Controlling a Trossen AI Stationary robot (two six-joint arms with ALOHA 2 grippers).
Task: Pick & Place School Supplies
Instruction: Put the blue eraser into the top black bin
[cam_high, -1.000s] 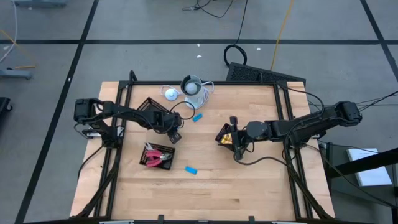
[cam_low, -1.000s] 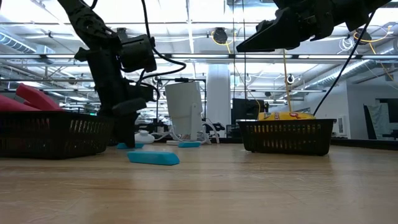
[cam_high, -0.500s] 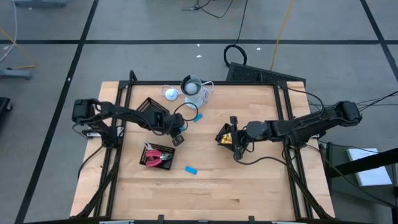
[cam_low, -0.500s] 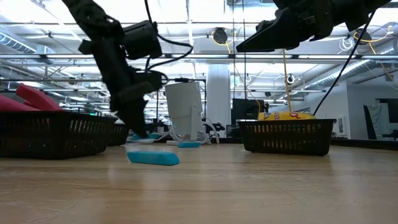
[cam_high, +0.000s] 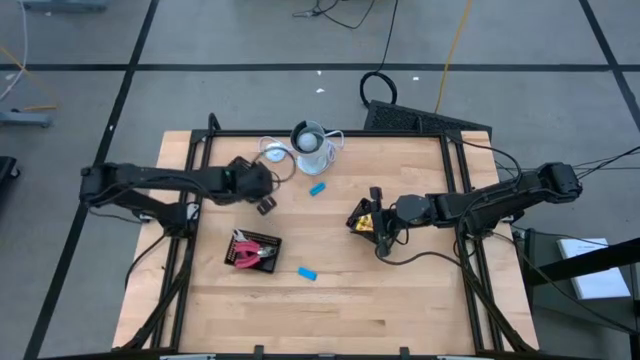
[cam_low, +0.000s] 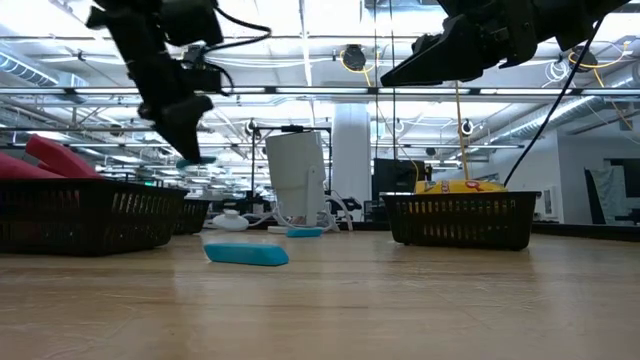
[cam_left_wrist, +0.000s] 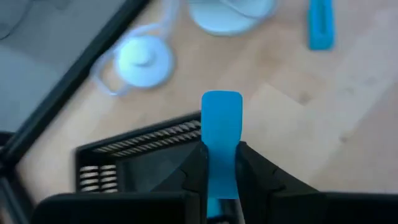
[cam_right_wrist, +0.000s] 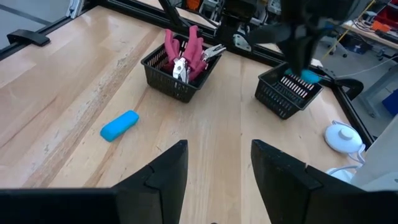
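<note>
My left gripper is shut on a light-blue block and hangs high over the far-left black mesh basket; the right wrist view shows this block above that basket. Two more blue blocks lie flat on the table, one near the front, one toward the back. Red-handled pliers stick out of a second basket. My right gripper stands open in the air over a third basket that holds yellow pieces. My left gripper pinches the blue block's two long sides between its two fingers, at the block's rear end. The fingers slant down and lie along the block, whose rounded free end sticks out ahead of the fingertips. The block is lifted clear of table and basket.
A white-grey cup with a cable and a small white round disc stand at the table's far edge. Black frame rails run along both sides. Bare wood lies at the table's near half.
My left gripper has risen from the tabletop beside the far-left basket with the blue block in its fingers. It has drawn back toward the table's left edge and tipped less steeply. The block is now lifted clear of the table.
</note>
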